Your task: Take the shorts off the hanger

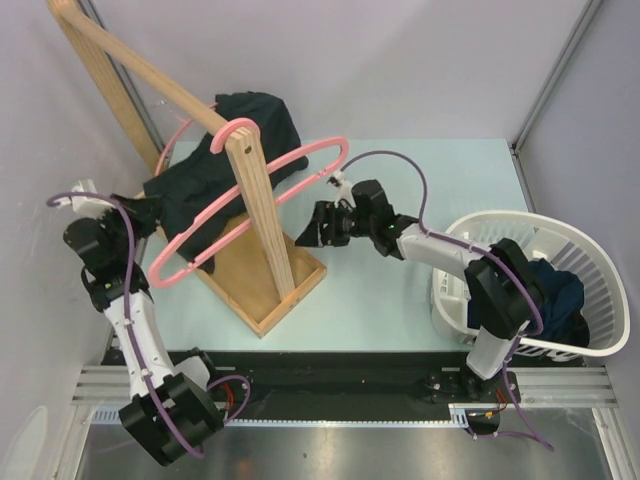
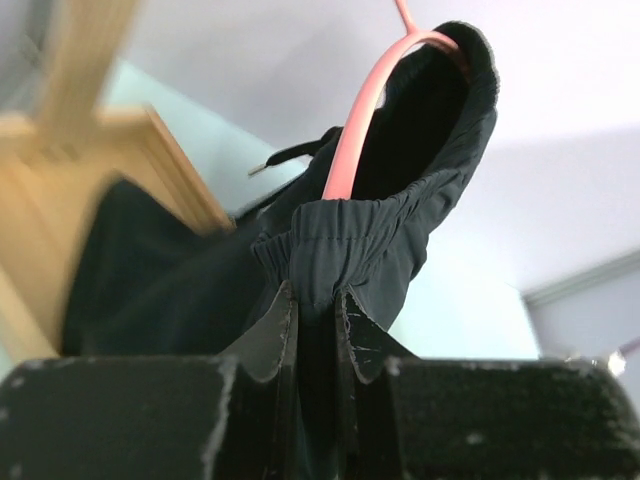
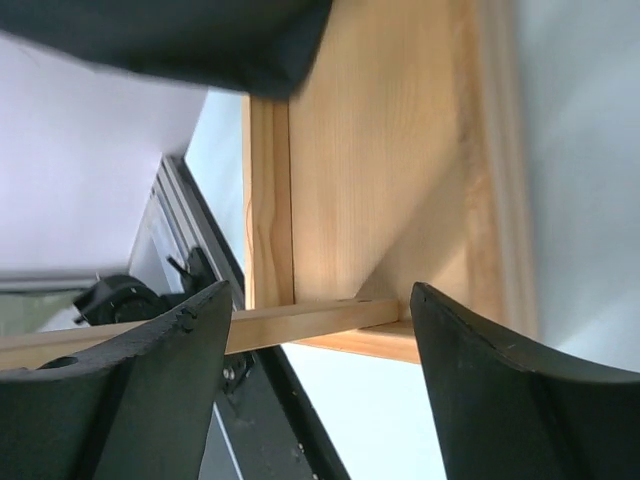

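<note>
The blackish dark green shorts (image 1: pixel 215 180) hang over a pink hanger (image 1: pixel 310 150) on a wooden stand (image 1: pixel 262 215). My left gripper (image 1: pixel 150 215) is at the left edge of the shorts. In the left wrist view it (image 2: pixel 318 305) is shut on the gathered waistband of the shorts (image 2: pixel 370 235), just below the pink hanger wire (image 2: pixel 360 110). My right gripper (image 1: pixel 318 225) is open and empty, right of the stand's post. In the right wrist view it (image 3: pixel 320 295) faces the stand's base (image 3: pixel 390 180), with the dark cloth (image 3: pixel 180 35) above. The navy shorts (image 1: pixel 560 295) lie in the basket.
A white laundry basket (image 1: pixel 600 260) stands at the right, beside the right arm. The stand's flat wooden base (image 1: pixel 275 290) sits on the light table (image 1: pixel 400 300), and its slanted beam (image 1: pixel 120 60) rises to the far left. Grey walls close in left and right.
</note>
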Available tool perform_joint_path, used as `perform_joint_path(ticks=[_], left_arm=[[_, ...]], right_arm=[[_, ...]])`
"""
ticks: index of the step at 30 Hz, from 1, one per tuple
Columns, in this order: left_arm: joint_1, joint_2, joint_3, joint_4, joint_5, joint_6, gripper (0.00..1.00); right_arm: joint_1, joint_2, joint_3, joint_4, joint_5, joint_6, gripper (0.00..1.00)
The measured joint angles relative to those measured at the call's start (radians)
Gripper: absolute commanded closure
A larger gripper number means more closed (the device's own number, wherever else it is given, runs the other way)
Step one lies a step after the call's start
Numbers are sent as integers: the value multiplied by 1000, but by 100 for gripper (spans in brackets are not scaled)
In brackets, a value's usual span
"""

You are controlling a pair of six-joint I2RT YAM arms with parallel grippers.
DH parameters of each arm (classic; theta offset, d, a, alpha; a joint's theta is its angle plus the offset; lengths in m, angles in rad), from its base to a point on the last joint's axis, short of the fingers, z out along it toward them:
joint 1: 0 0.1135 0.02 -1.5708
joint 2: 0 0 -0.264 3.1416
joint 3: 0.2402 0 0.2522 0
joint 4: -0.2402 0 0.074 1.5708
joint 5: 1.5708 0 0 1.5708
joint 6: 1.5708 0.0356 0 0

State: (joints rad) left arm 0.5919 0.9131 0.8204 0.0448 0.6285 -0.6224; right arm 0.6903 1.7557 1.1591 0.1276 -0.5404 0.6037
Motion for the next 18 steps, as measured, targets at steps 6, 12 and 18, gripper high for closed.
perform_joint_path(ticks=[6,12,18], left_arm=[[-12,-14,-229,103,64,-114,99],[-168,-23,-316,113,22,-118,100],[-417,-23,-390,206,-7,-111,100]], right_arm=[[-105,-64,-2,-24,-13,7,18],[-248,-85,-81,13,-89,69,16],[-407,-105,-109,13,-161,103,15]])
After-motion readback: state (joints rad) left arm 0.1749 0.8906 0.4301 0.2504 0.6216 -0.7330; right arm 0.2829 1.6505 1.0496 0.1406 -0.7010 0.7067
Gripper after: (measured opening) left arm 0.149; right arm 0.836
